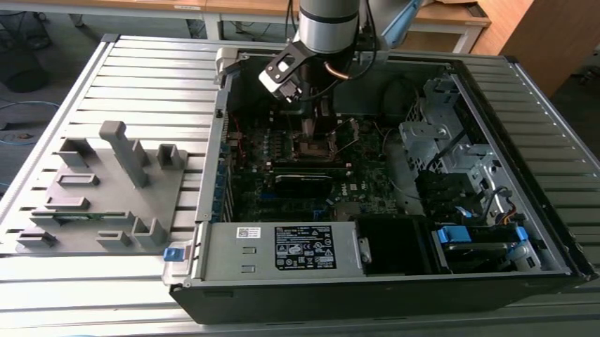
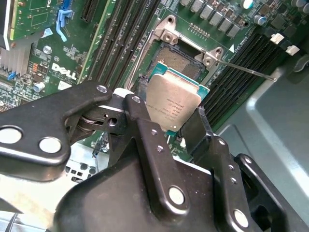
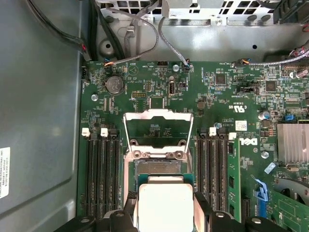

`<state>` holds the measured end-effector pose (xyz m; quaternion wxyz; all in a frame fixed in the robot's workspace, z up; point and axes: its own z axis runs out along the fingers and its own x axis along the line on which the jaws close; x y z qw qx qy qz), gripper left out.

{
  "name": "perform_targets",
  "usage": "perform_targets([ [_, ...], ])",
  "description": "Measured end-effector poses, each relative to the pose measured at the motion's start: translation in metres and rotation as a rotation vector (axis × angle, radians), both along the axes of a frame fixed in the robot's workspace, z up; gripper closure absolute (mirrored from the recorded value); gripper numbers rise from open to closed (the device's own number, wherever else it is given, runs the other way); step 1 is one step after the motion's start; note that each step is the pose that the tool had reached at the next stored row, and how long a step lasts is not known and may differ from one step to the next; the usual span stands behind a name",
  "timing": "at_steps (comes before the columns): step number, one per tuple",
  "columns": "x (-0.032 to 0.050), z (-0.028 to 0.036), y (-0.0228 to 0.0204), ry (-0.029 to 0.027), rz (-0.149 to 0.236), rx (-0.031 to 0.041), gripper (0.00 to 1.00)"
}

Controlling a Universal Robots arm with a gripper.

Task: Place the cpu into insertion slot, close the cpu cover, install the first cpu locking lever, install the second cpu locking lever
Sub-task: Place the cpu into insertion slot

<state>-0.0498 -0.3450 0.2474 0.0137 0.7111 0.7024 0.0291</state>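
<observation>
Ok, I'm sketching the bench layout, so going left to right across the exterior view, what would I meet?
Grey holder rack → case's side wall → gripper holding the chip → metal drive cage.

One cpu (image 2: 173,102), one insertion slot (image 2: 181,60), one cpu cover (image 3: 159,115), one computer case (image 1: 394,298).

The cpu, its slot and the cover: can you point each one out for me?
cpu (image 2: 173,101): second wrist view, middle of its silver top.
slot (image 2: 179,58): second wrist view, its dark centre.
cover (image 3: 159,114): first wrist view, outer bar of the open frame.
</observation>
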Motion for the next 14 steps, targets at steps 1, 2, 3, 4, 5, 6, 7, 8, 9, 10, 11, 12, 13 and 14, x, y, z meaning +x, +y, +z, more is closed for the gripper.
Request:
perform_targets([
  [1, 0.0000, -0.0004, 0.0003, 0.0001, 0.000, -0.0005, 0.46],
  [2, 0.0000, -0.0006, 0.0008, 0.0001, 0.000, -0.0008, 0.46],
  [3, 0.0000, -0.0009, 0.0014, 0.0000, 0.000, -0.0008, 0.46],
  [4, 0.0000, -0.0011, 0.0024, 0.0000, 0.000, -0.0021, 0.46],
  [5, 0.0000, -0.0016, 0.0036, 0.0000, 0.000, -0.0060, 0.46],
  [6, 0.0000, -0.0024, 0.0048, 0.0001, 0.000, -0.0109, 0.46],
  [7, 0.0000, -0.0033, 0.0056, 0.0001, 0.001, -0.0160, 0.46],
  [8, 0.0000, -0.0044, 0.0060, 0.0000, 0.002, -0.0211, 0.46],
  [9, 0.0000, -0.0055, 0.0061, -0.0001, 0.004, -0.0246, 0.46],
  [10, 0.0000, -0.0063, 0.0061, -0.0001, 0.008, -0.0283, 0.46],
  [11, 0.0000, -0.0069, 0.0061, 0.0000, 0.014, -0.0322, 0.46],
  [12, 0.0001, -0.0077, 0.0061, -0.0001, 0.021, -0.0345, 0.46],
  [13, 0.0003, -0.0085, 0.0061, -0.0003, 0.026, -0.0356, 0.46],
  [14, 0.0007, -0.0095, 0.0061, -0.0004, 0.032, -0.0360, 0.46],
])
